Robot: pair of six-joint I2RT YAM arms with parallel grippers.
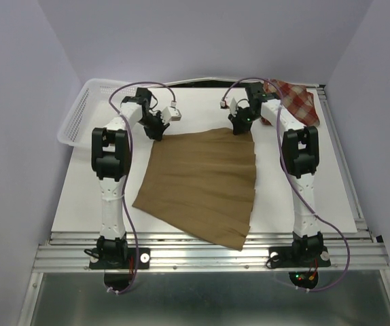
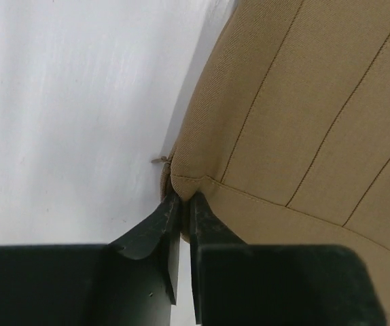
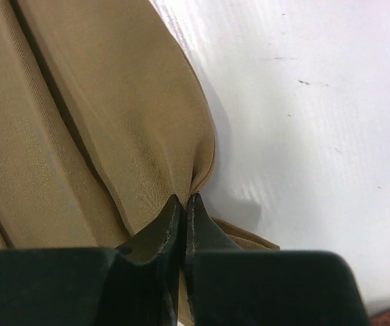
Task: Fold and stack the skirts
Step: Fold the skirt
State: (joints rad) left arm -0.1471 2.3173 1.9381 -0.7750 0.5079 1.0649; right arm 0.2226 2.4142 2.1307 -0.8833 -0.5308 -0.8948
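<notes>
Left gripper (image 2: 181,196) and right gripper (image 3: 183,198) each pinch a far corner of the tan skirt (image 1: 202,183). This looks like the first fold; next, both corners should move toward the far edge.

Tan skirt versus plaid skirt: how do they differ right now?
The tan skirt is plain; the plaid skirt is red-and-cream checked. The tan skirt lies spread flat in the middle; the plaid skirt sits bunched far right. The left gripper and right gripper pinch the tan skirt's far corners; neither holds the plaid skirt.

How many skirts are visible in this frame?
2. The tan skirt lies spread mid-table; the plaid skirt sits bunched at the far right corner of the table. None seems hidden.
</notes>
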